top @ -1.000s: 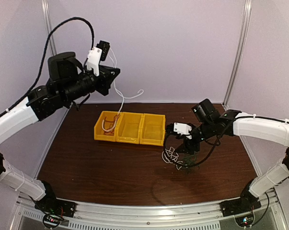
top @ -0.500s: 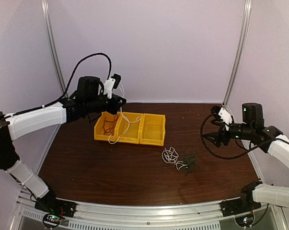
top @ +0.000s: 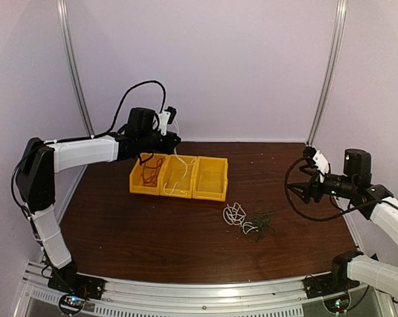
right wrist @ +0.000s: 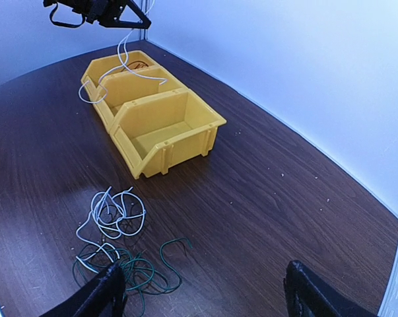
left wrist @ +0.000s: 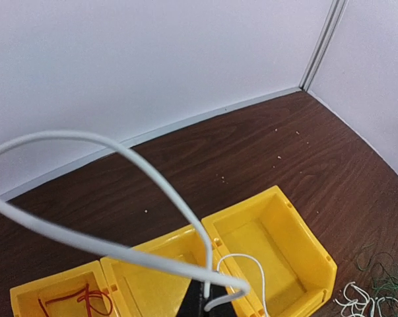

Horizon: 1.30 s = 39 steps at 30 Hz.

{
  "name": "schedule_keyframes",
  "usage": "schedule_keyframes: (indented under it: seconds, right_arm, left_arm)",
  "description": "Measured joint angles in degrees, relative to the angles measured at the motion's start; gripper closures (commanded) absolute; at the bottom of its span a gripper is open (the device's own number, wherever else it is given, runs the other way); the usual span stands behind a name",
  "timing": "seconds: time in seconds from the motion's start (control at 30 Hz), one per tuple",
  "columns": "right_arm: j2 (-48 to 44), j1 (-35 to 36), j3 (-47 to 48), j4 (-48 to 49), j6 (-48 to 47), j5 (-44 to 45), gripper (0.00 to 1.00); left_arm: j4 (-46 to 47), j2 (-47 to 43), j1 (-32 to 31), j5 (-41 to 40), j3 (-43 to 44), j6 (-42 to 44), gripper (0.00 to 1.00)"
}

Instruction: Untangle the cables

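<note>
A thin red curly wire (top: 150, 173) sat in the yellow plastic bins (top: 210, 193), the left gripper (top: 175, 140) pinched a white wire (left wrist: 119, 251) over them, and a white-and-green wire tangle (top: 249, 220) awaited the wide-open, empty right gripper (right wrist: 205, 290).

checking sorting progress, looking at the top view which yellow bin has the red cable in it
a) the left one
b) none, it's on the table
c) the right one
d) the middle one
a: the red cable lies coiled in the left bin, while the white cable hangs from the left gripper into the middle bin.
</note>
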Motion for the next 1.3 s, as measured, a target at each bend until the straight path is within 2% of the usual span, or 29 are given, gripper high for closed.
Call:
schedule_keyframes:
  seconds: [0.2, 0.4, 0.63, 0.77, 0.93, 1.13, 1.3]
  right_arm:
    - [0.24, -0.52, -0.15, 0.22, -0.22, -0.04, 0.17]
    - [0.28, -1.14, -0.46, 0.44, -1.01, 0.0, 0.17]
    - [0.57, -1.36, -0.66, 0.44, -1.46, 0.0, 0.17]
    - [1.46, -1.49, -0.66, 0.44, -1.7, 0.0, 0.17]
    - [2.58, -1.51, -0.66, 0.44, -1.73, -0.02, 0.17]
    - [2.67, -1.51, -0.68, 0.42, -1.97, -0.02, 0.16]
    - [2.67, -1.51, -0.68, 0.42, -2.51, -0.02, 0.16]
  left_arm:
    - [4.0, 7.06, 0.94, -1.25, 5.77, 0.76, 1.0]
    - [10.01, 9.16, 2.27, -1.01, 3.69, 3.04, 1.0]
    - [14.4, 7.02, 2.38, -1.2, -7.8, 3.45, 1.0]
    - [16.46, 2.05, 2.38, -2.16, -17.57, 2.16, 1.0]
    - [22.32, -2.99, 2.38, -3.78, -24.48, 0.17, 1.0]
    - [30.03, -9.03, 2.36, -4.48, -31.56, -2.19, 1.0]
    - [30.23, -9.16, 2.32, -4.59, -31.8, -2.54, 1.0]
